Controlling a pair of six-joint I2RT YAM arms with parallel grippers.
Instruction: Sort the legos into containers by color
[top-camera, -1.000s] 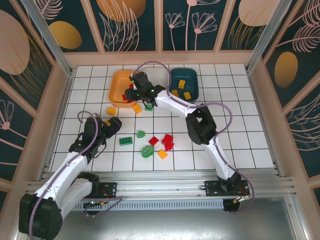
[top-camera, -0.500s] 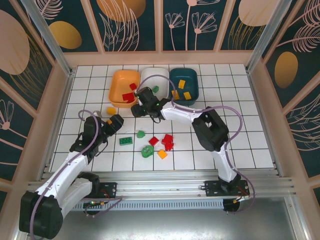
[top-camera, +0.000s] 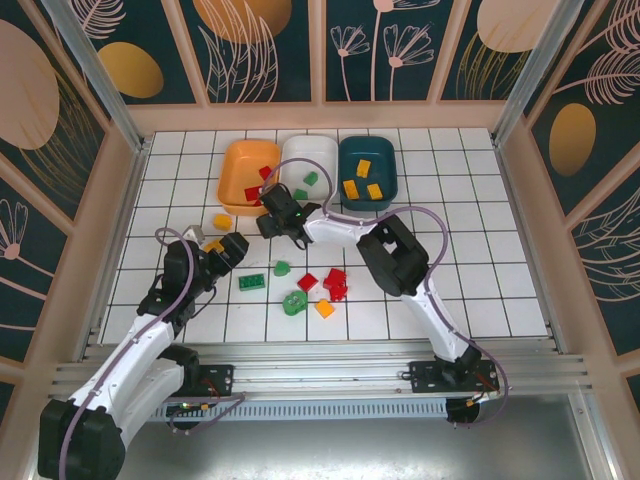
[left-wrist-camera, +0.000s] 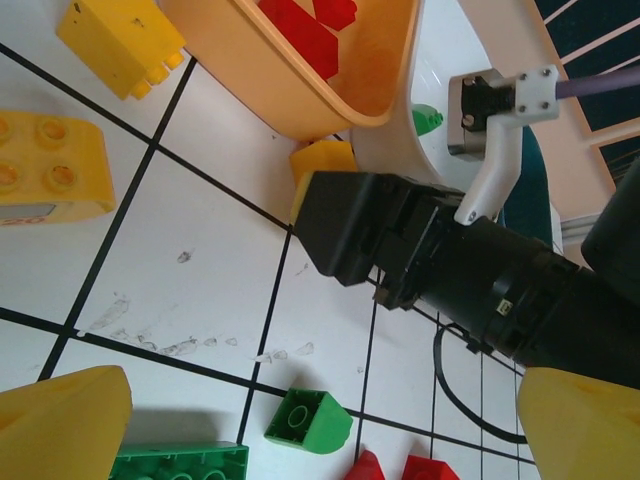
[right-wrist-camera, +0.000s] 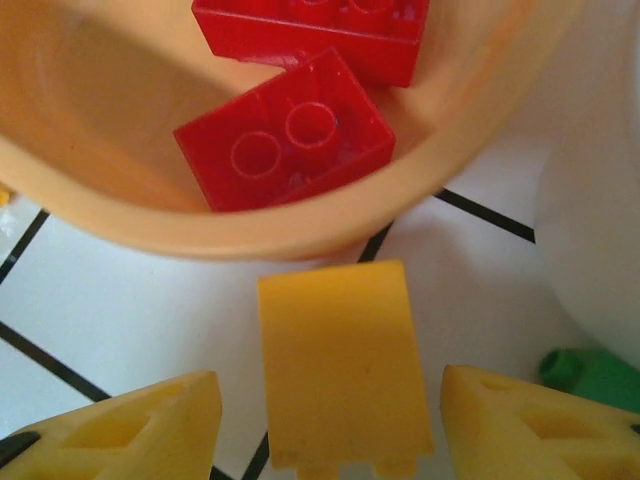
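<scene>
Sorting was partly done. Nearest, loose legos (top-camera: 293, 303) in red, green and orange lay scattered on the tiled floor (top-camera: 480, 260). The left gripper (top-camera: 228, 246) hung wide open, holding nothing. Further on, the right gripper (top-camera: 274, 222) stood partly open astride a yellow brick (right-wrist-camera: 340, 360), not gripping it. That brick lay just before the orange bin (top-camera: 240, 170), which held red bricks (right-wrist-camera: 285, 145). The white bin (top-camera: 320, 152) held green bricks (top-camera: 312, 179), and the teal bin (top-camera: 385, 160) held yellow bricks (top-camera: 363, 166).

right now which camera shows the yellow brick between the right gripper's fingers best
Right wrist: the yellow brick lies whole between the right gripper's open fingers, just outside the orange bin. Left wrist catches a corner of it behind that gripper. Top external has the gripper over that spot.
</scene>
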